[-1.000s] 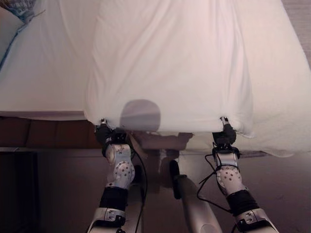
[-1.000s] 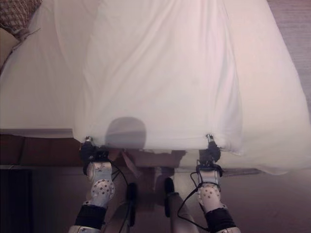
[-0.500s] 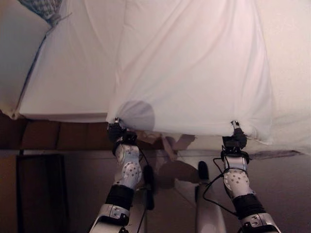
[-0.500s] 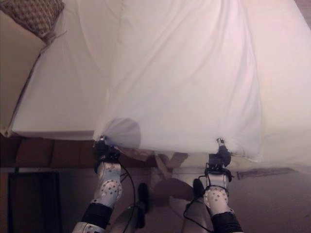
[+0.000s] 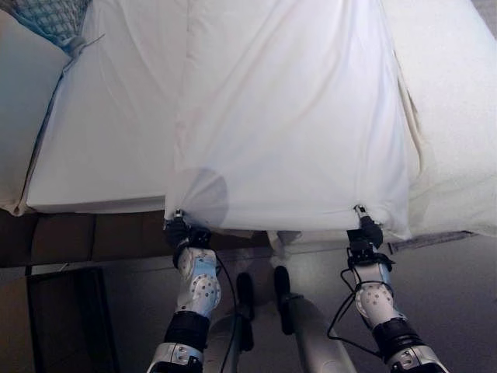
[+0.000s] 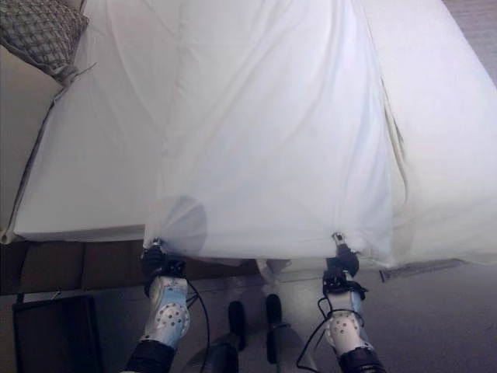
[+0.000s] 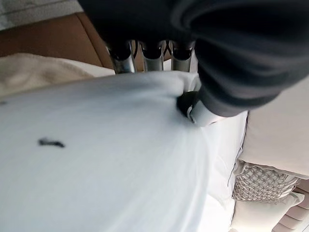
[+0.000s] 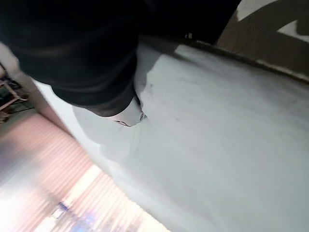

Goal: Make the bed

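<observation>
Nearest the robot, the left hand (image 5: 180,230) is seen at the near left corner of a white sheet (image 5: 287,124), and the right hand (image 5: 365,231) at its near right corner. In the left wrist view the sheet's edge is pinched between the curled fingers (image 7: 145,53) and the thumb. In the right wrist view the cloth is pressed under the thumb of the right hand, so that corner is gripped as well. The sheet's near edge is held stretched between the two hands just past the side of the bed (image 5: 101,148). Beyond them, the sheet is spread across the middle of the mattress. At the far left, a grey patterned pillow (image 6: 39,31) is seen beside a cream pillow (image 5: 19,101).
</observation>
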Controlling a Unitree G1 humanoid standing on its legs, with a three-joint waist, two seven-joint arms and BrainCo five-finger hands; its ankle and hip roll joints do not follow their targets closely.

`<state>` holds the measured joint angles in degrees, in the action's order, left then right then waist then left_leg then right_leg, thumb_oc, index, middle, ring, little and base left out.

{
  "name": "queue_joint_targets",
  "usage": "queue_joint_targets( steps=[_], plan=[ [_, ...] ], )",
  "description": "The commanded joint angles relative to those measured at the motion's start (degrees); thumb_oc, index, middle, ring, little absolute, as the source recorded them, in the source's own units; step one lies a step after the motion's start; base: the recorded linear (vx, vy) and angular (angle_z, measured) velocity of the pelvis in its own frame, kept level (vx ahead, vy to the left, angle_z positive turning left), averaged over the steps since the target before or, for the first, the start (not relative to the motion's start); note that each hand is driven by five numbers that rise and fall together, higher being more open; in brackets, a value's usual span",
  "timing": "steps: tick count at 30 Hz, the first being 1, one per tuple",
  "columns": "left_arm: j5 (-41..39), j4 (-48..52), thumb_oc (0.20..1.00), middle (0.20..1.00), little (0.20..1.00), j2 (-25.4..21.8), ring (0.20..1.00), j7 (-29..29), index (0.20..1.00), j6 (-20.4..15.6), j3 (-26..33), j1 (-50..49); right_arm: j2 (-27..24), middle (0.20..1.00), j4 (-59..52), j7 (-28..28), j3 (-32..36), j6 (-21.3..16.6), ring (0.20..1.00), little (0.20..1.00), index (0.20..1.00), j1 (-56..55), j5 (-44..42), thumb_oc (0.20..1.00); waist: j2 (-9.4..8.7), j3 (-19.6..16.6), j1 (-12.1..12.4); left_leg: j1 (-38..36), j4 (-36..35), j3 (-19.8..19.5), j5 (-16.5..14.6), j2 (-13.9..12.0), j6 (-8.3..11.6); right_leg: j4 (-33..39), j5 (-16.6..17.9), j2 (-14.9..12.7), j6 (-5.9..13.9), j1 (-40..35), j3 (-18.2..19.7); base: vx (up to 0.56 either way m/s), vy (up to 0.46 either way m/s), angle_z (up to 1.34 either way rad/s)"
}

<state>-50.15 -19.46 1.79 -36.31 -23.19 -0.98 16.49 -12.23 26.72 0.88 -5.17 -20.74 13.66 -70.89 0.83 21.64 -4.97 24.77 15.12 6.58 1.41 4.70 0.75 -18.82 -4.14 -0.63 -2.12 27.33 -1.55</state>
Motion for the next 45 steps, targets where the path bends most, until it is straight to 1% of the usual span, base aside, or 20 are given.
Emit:
queue_joint_targets(
  steps=[1, 2, 4, 5, 7, 9, 11, 13, 16, 17, 18, 26, 32, 33, 34, 35, 36, 37, 41, 45],
  plan=[
    [3.66, 0.52, 0.2, 0.2, 0.2, -2.94, 0.2, -2.9, 0.2, -5.21, 9.2, -2.64, -4.84, 0.2, -0.2, 0.93, 1.28, -0.68, 0.2, 0.2, 0.2, -5.88, 2.1, 0.2, -0.2, -1.37, 0.15, 2.75, 6.17, 1.24, -2.22, -0.62, 3.23, 12.04, 6.65, 0.79, 5.21, -3.08, 1.11, -0.01, -0.042, 0.16],
    [3.15, -1.0, 0.2, 0.2, 0.2, -3.1, 0.2, -3.22, 0.2, -5.39, 9.89, -2.5, -4.48, 0.2, 1.55, 0.53, 0.9, -0.66, 0.2, 0.2, 0.2, -5.17, 1.8, 0.2, -0.62, -1.57, 0.32, 2.7, 4.84, 0.56, -2.93, -2.55, 2.51, 11.34, 5.95, 0.77, 5.19, -2.78, 1.61, 0.0, 0.0, 0.0],
    [3.87, -3.91, 0.2, 0.2, 0.2, -3.94, 0.2, -3.95, 0.2, -4.87, 10.51, -2.32, -4.12, 0.2, 4.52, 0.75, 0.46, 0.06, 0.2, 0.2, 0.2, -4.13, 1.52, 0.2, -1.1, -1.72, 0.88, 2.98, 0.38, -3.34, -1.57, -5.43, 1.81, 10.66, 5.48, 0.61, 5.31, -2.11, 2.46, 0.0, 0.021, -0.05],
    [3.17, -6.61, 0.2, 0.2, 0.2, -4.09, 0.2, -4.43, 0.2, -5.0, 11.34, -1.36, -3.94, 0.2, 6.64, 0.93, 0.01, 0.73, 0.2, 0.2, 0.2, -3.39, 1.53, 0.2, -1.34, -1.62, 0.97, 2.97, -3.29, -5.57, 1.27, -7.03, 2.26, 9.74, 5.35, 0.61, 5.25, -1.01, 2.63, 0.0, 0.045, -0.04],
    [2.16, -13.94, 0.2, 0.2, 0.2, -4.99, 0.2, -4.36, 0.2, -3.57, 11.95, 0.58, -3.49, 0.2, 10.81, 1.02, -0.61, 2.01, 0.2, 0.2, 0.2, -2.38, 1.62, 0.2, -1.11, -1.07, 0.8, 2.36, -8.73, -6.76, 5.51, -10.17, 3.37, 7.85, 4.05, 0.84, 5.2, 0.23, 2.46, 0.0, 0.09, -0.03],
    [-0.51, -22.86, 0.2, 0.2, 0.2, -5.56, 0.2, -2.43, 0.2, -2.58, 12.67, 2.26, -3.09, 0.2, 17.33, 0.56, -2.44, 4.18, 0.2, 0.2, 0.2, -0.21, 4.08, 0.2, 0.18, -1.17, 1.18, -1.07, -16.69, -5.24, 7.08, -13.09, 4.45, 4.96, 3.35, 1.02, 5.95, 3.09, 1.85, 0.02, 0.241, -0.06],
    [-1.42, -26.6, 0.2, 0.2, 0.2, -5.8, 0.2, -1.61, 0.2, -2.1, 12.2, 4.04, -2.92, 0.2, 20.28, 0.35, -3.11, 5.19, 0.2, 0.2, 0.2, 1.52, 5.17, 0.2, 0.37, -0.67, 1.19, -1.07, -17.31, -3.11, 7.01, -12.81, 4.71, 4.26, 4.0, 0.25, 6.45, 4.62, 1.95, -0.05, 0.207, -0.32],
    [-1.65, -32.92, 0.2, 0.2, 0.2, -6.47, 0.2, 1.19, 0.2, -0.03, 11.25, 6.13, -2.89, 0.2, 24.62, 1.97, -3.87, 8.0, 0.2, 0.2, 0.2, 3.14, 6.69, 0.2, 0.01, -0.04, 1.24, -0.12, -14.06, -2.41, 5.77, -11.12, 4.56, 4.96, 4.98, -1.01, 7.43, 4.79, 2.36, -0.03, 0.234, -0.57],
    [-1.3, -42.03, 0.2, 0.2, 0.2, -7.3, 0.2, 5.19, 0.2, 3.94, 11.14, 6.23, -1.65, 0.2, 31.72, 2.22, -4.7, 10.28, 0.2, 0.2, 0.2, 4.34, 10.16, 0.2, -0.44, 0.02, 1.28, 0.91, -10.87, -1.35, 4.61, -10.07, 4.18, 6.3, 5.67, -2.27, 7.71, 3.6, 2.77, 0.07, 0.187, -0.24],
    [-1.8, -45.75, 0.2, 0.2, 0.2, -7.39, 0.2, 7.3, 0.2, 6.73, 10.84, 6.27, -1.41, 0.2, 35.29, 1.91, -4.84, 11.78, 0.2, 0.2, 0.2, 4.97, 11.86, 0.2, -0.52, -0.14, 1.25, 0.7, -10.06, -1.03, 3.83, -9.87, 4.03, 7.13, 5.66, -2.72, 7.87, 2.62, 2.99, 0.09, 0.184, 0.42],
    [-2.11, -47.87, 0.2, 0.2, 0.2, -7.6, 0.2, 7.29, 0.2, 7.2, 11.11, 6.52, -0.5, 0.2, 37.9, 1.55, -5.08, 12.7, 0.2, 0.2, 0.2, 5.28, 13.56, 0.2, -0.57, -0.49, 1.25, 0.66, -10.09, -0.59, 3.82, -9.71, 4.03, 8.41, 6.39, -3.09, 8.03, 2.05, 3.23, 0.08, 0.132, 0.43],
    [1.44, -55.98, 0.2, 0.2, 0.2, -8.83, 0.2, 12.29, 0.2, 14.6, 9.38, 6.39, 0.42, 0.2, 45.49, 1.64, -5.58, 16.94, 0.2, 0.2, 0.2, 5.67, 22.06, 0.2, -0.19, -1.27, 0.92, -0.6, -11.0, -0.31, 3.43, -9.2, 3.91, 10.96, 7.2, -4.09, 8.45, 0.17, 3.41, 0.05, 0.057, 0.02],
    [3.42, -57.87, 0.2, 0.2, 0.2, -8.95, 0.2, 13.26, 0.2, 16.73, 8.41, 5.88, 0.34, 0.2, 48.52, 1.22, -4.91, 18.65, 0.2, 0.2, 0.2, 4.9, 26.32, 0.2, 0.02, -1.66, 0.66, -1.17, -10.12, -0.53, 2.62, -9.1, 3.69, 10.06, 6.67, -4.32, 8.43, -0.36, 3.26, 0.01, 0.008, -0.01],
    [4.18, -57.9, 0.2, 0.2, 0.2, -8.98, 0.2, 13.24, 0.2, 17.19, 7.88, 5.82, 0.39, 0.416, 48.99, 0.92, -4.77, 19.05, 0.416, 0.416, 0.416, 4.88, 26.75, 0.416, 0.06, -1.7, 0.62, -1.36, -10.2, -0.5, 2.58, -9.12, 3.66, 10.06, 6.61, -4.37, 8.47, -0.47, 3.24, 0.0, 0.0, 0.0],
    [4.92, -58.06, 0.2, 0.2, 0.2, -8.9, 0.2, 13.44, 0.2, 17.76, 7.35, 5.88, 0.3, 0.501, 49.33, 0.86, -4.62, 19.27, 0.501, 0.501, 0.501, 4.87, 26.92, 0.501, 0.14, -1.69, 0.63, -1.42, -10.24, -0.59, 2.64, -9.08, 3.65, 10.05, 6.59, -4.46, 8.48, -0.62, 3.14, 0.0, 0.0, 0.0],
    [5.41, -58.44, 0.2, 0.2, 0.2, -9.02, 0.2, 13.97, 0.2, 18.17, 7.1, 5.92, 0.3, 0.937, 49.63, 1.15, -4.66, 19.66, 0.937, 0.937, 0.937, 4.91, 27.22, 0.937, 0.18, -1.71, 0.56, -1.56, -10.3, -0.63, 2.63, -9.06, 3.65, 10.11, 6.57, -4.47, 8.49, -0.77, 3.09, 0.0, 0.0, 0.0],
    [5.75, -58.49, 0.489, 0.489, 0.489, -9.11, 0.489, 14.5, 0.489, 18.39, 6.65, 5.85, 0.33, 1.0, 49.92, 1.19, -4.68, 19.81, 1.0, 1.0, 1.0, 4.88, 27.59, 1.0, 0.2, -1.75, 0.52, -1.77, -10.41, -0.67, 2.6, -9.03, 3.6, 10.22, 6.61, -4.49, 8.51, -0.9, 3.07, 0.01, 0.0, 0.03],
    [7.45, -58.66, 1.0, 1.0, 1.0, -9.07, 1.0, 15.48, 1.0, 19.11, 5.64, 5.69, 0.23, 1.0, 50.43, 1.32, -4.75, 20.18, 1.0, 1.0, 1.0, 4.89, 28.48, 1.0, 0.24, -1.77, 0.51, -1.96, -10.5, -0.66, 2.6, -8.99, 3.55, 10.34, 6.71, -4.53, 8.55, -1.12, 3.01, 0.02, -0.002, 0.03],
    [8.27, -58.43, 1.0, 1.0, 1.0, -9.12, 1.0, 17.23, 1.0, 19.41, 4.43, 5.13, 0.38, 1.0, 50.68, 1.1, -4.45, 20.24, 1.0, 1.0, 1.0, 4.6, 28.91, 1.0, 0.26, -1.79, 0.44, -2.24, -10.29, -0.86, 2.37, -8.88, 3.43, 10.32, 6.72, -4.61, 8.59, -1.47, 2.94, 0.0, 0.0, 0.0],
    [13.98, -59.03, 1.0, 1.0, 1.0, -9.14, 1.0, 22.33, 1.0, 21.09, 0.93, 2.4, -0.26, 1.0, 52.26, 2.46, -2.92, 21.0, 1.0, 1.0, 1.0, 3.01, 29.9, 1.0, 0.52, -2.31, 0.55, -2.9, -10.26, -1.23, 2.08, -8.69, 3.15, 10.5, 6.62, -4.87, 8.8, -2.41, 2.79, 0.0, 0.0, 0.0]
  ],
)
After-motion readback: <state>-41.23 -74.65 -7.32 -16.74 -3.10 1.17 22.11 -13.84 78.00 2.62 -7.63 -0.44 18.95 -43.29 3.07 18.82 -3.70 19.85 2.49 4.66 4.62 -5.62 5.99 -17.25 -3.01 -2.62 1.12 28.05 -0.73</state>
